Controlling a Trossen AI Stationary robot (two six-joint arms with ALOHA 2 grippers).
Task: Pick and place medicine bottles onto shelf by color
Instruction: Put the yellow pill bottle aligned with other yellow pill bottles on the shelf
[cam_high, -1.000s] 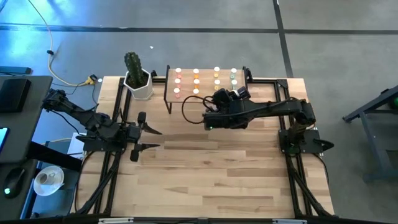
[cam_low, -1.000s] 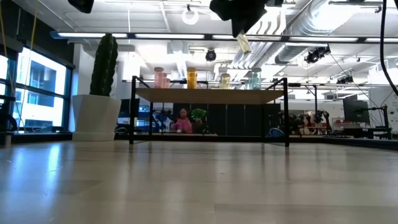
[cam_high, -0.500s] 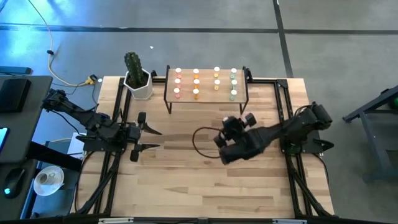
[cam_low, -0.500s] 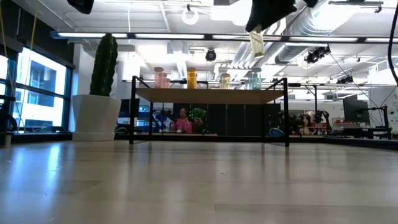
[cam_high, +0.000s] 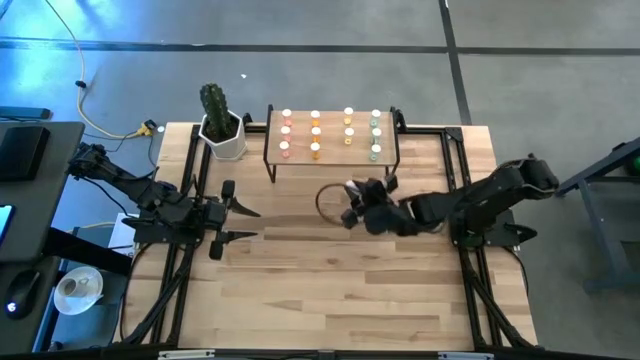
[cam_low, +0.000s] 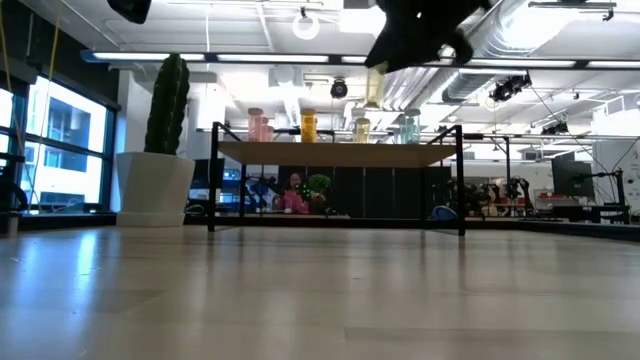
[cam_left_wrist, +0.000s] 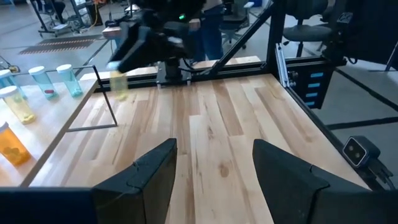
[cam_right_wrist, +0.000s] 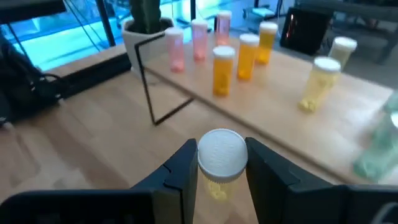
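Note:
My right gripper (cam_high: 350, 190) is shut on a small yellow bottle with a white cap (cam_right_wrist: 221, 154). It holds the bottle high above the table, a little on the near side of the shelf (cam_high: 332, 158). The low view shows the bottle (cam_low: 372, 88) above shelf level. The light-wood shelf on black legs carries rows of standing bottles: pink (cam_high: 286, 130), orange (cam_high: 316, 131), yellow (cam_high: 349, 130) and pale green (cam_high: 376, 131). My left gripper (cam_high: 248, 222) is open and empty at the table's left. My right gripper pinches the yellow bottle at its white cap (cam_right_wrist: 205, 163) between the two fingers, one on each side. The yellow body (cam_low: 372, 92) hangs below the fingers, roughly upright and clear of the table and the shelf.
A white pot with a green cactus (cam_high: 222, 130) stands left of the shelf at the far left. A black frame runs along the table's edges (cam_high: 455, 160). Bare wooden tabletop (cam_high: 330, 290) lies on the near side of both arms.
My right gripper, still shut on the yellow bottle, has drawn back from the shelf toward the table's near and right side. It has then swung left toward the shelf's front. The bottle has stayed lifted clear. It was tilted and now hangs nearly upright, a little lower.

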